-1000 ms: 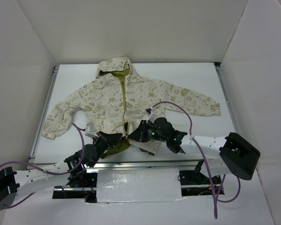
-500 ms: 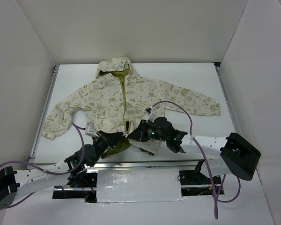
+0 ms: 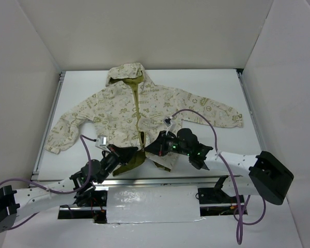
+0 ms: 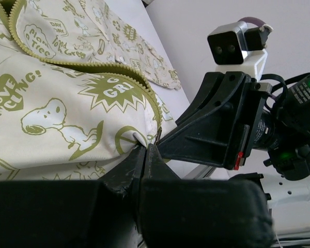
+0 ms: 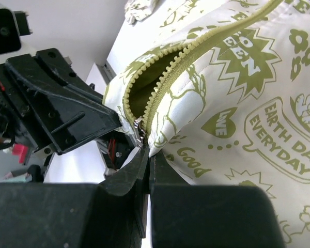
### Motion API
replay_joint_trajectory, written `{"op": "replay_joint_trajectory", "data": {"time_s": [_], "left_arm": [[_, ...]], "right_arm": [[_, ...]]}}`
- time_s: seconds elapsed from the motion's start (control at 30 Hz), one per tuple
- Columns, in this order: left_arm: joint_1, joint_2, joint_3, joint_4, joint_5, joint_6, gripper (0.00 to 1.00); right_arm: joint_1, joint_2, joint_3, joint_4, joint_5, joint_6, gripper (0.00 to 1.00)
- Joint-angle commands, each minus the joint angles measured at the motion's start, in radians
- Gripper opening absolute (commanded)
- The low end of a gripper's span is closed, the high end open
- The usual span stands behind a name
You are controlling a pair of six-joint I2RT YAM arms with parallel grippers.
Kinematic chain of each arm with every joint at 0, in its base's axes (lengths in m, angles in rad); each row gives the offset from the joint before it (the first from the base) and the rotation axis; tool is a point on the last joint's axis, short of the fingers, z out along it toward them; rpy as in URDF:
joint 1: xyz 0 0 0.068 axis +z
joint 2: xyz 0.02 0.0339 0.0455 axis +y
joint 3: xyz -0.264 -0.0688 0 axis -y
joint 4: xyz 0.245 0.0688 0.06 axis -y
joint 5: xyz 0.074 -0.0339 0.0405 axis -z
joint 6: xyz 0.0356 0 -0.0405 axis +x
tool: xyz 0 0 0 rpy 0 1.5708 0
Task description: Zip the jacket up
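The cream jacket (image 3: 119, 111) with olive doodle print lies flat on the white table, hood at the far end and sleeves spread. Its olive zipper (image 3: 138, 111) runs down the middle. The lower front is open, showing green lining. My left gripper (image 3: 132, 153) is shut on the hem of the jacket (image 4: 67, 119) beside the zipper's bottom end (image 4: 142, 146). My right gripper (image 3: 149, 148) is shut on the zipper pull (image 5: 139, 129) at the bottom of the zipper teeth (image 5: 196, 49). The two grippers nearly touch; the right gripper (image 4: 217, 129) shows in the right part of the left wrist view.
White walls (image 3: 26, 77) close in the table on three sides. A metal rail (image 3: 155, 181) runs along the near edge under the hem. Purple cables (image 3: 196, 114) loop over the jacket's right side and by the left arm (image 3: 41, 192).
Both grippers have risen slightly, drawing the hem with them. The right arm's elbow has swung right. Both jaws have stayed shut.
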Motion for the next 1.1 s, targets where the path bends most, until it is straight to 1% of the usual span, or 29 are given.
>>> {"op": "replay_joint_trajectory", "data": {"time_s": [0.0, 0.07, 0.13, 0.17, 0.2, 0.23, 0.3, 0.4, 0.43, 0.5, 0.57, 0.63, 0.7, 0.8, 0.93, 1.0, 1.07], "left_arm": [[-0.008, -0.023, -0.102, 0.025, 0.056, 0.038, 0.00], [-0.008, -0.028, -0.109, 0.025, 0.077, 0.043, 0.00], [-0.006, -0.026, -0.108, 0.011, 0.091, 0.049, 0.00], [-0.006, -0.028, -0.109, 0.017, 0.116, 0.064, 0.00], [-0.006, -0.029, -0.111, 0.031, 0.171, 0.099, 0.00], [-0.006, -0.029, -0.111, 0.031, 0.189, 0.112, 0.00], [-0.008, -0.038, -0.091, -0.016, 0.209, 0.133, 0.00], [-0.008, -0.067, -0.086, -0.058, 0.205, 0.151, 0.00], [-0.006, -0.077, -0.088, -0.063, 0.206, 0.156, 0.00], [-0.006, -0.098, -0.095, -0.060, 0.225, 0.173, 0.00], [-0.006, -0.103, -0.094, -0.064, 0.239, 0.188, 0.00], [-0.008, -0.097, -0.099, -0.057, 0.248, 0.198, 0.00], [-0.006, -0.077, -0.103, -0.037, 0.277, 0.205, 0.00], [-0.006, -0.032, -0.100, -0.001, 0.315, 0.224, 0.00], [-0.008, 0.026, -0.088, 0.014, 0.326, 0.231, 0.00], [-0.008, 0.055, -0.076, -0.001, 0.322, 0.236, 0.00], [-0.008, 0.084, -0.056, -0.018, 0.317, 0.240, 0.00]], "right_arm": [[-0.037, -0.026, -0.019, 0.117, -0.047, -0.051, 0.00], [-0.061, -0.016, -0.027, 0.163, -0.093, -0.058, 0.00], [-0.078, -0.003, -0.028, 0.197, -0.190, -0.066, 0.00], [-0.092, 0.005, -0.024, 0.216, -0.242, -0.077, 0.00], [-0.104, 0.011, 0.002, 0.201, -0.310, -0.122, 0.00], [-0.109, 0.013, 0.002, 0.184, -0.311, -0.123, 0.00], [-0.123, 0.014, 0.034, 0.144, -0.396, -0.173, 0.00], [-0.132, 0.008, 0.089, 0.023, -0.467, -0.259, 0.00], [-0.133, 0.013, 0.108, -0.057, -0.477, -0.287, 0.00], [-0.142, 0.013, 0.131, -0.109, -0.468, -0.322, 0.00], [-0.164, 0.013, 0.122, -0.084, -0.466, -0.305, 0.00], [-0.208, 0.033, 0.102, 0.007, -0.522, -0.241, 0.00], [-0.227, 0.053, 0.108, 0.039, -0.523, -0.184, 0.00], [-0.228, 0.091, 0.111, 0.116, -0.492, -0.098, 0.00], [-0.248, 0.088, 0.071, 0.208, -0.414, 0.021, 0.00], [-0.261, 0.094, 0.079, 0.213, -0.423, 0.051, 0.00], [-0.264, 0.100, 0.117, 0.188, -0.466, 0.026, 0.00]]}}
